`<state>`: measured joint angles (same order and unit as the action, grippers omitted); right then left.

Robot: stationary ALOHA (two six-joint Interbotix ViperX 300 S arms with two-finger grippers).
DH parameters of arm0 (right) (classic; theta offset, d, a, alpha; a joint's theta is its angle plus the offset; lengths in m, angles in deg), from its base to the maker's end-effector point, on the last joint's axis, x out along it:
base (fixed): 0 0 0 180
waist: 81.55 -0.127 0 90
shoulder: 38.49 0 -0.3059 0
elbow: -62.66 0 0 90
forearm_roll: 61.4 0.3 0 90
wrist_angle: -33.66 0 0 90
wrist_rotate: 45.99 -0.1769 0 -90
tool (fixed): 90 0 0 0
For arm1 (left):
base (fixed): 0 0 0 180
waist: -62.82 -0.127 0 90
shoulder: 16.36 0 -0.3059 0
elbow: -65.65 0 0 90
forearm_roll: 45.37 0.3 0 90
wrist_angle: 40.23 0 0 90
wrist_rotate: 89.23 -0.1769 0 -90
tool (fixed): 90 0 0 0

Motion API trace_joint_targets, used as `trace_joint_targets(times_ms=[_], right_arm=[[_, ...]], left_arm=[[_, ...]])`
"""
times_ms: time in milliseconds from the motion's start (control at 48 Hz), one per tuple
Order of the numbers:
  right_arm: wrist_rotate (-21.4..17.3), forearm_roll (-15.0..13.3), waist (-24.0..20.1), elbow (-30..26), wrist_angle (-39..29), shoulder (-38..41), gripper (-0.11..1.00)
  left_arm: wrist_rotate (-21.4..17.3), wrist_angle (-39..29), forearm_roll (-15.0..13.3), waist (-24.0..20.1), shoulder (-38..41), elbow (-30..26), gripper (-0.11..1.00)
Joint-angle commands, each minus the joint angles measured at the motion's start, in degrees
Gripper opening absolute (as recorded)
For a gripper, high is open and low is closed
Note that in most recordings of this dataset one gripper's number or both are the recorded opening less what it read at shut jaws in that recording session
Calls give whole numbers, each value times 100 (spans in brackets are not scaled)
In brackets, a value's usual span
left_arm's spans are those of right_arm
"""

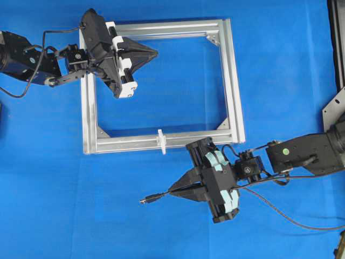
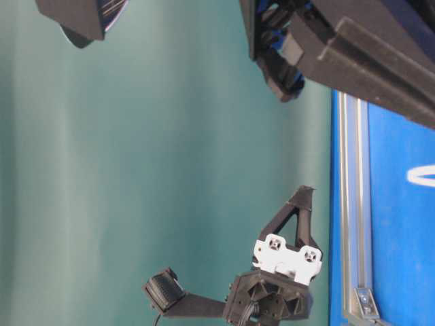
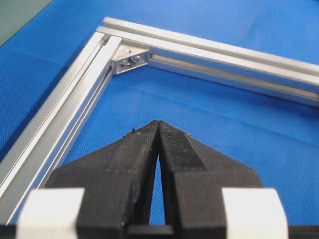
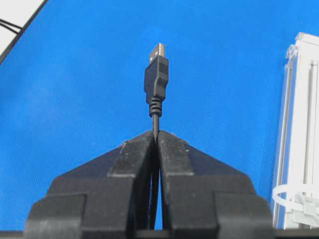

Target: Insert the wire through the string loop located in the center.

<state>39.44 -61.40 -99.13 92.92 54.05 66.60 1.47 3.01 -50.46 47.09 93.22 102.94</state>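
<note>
Right gripper [image 4: 155,137] clamps the long thin black wire [image 4: 156,82] just behind its plug, at five o'clock from the tiny white string loop [image 1: 160,140]; limp cable likely droops. Left gripper [image 3: 158,128] closed, empty.

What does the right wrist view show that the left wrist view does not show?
Only the right wrist view shows the wire, its plug pointing away from the camera, clamped in the shut right end effector, and the white string loop on the frame at the lower right. Only the left wrist view shows the left end effector, shut and empty, and a corner bracket. Both show the aluminium frame and the blue mat.
</note>
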Motion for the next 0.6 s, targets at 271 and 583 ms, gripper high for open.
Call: trace_joint_targets(times_ms=[271, 583], right_arm=[[9, -9, -26, -79, 18, -149, -2], [9, -9, -26, -9, 18, -185, -2]], left_arm=[[-9, 26, 9, 9, -193, -35, 0], [-9, 26, 9, 9, -193, -44, 0]])
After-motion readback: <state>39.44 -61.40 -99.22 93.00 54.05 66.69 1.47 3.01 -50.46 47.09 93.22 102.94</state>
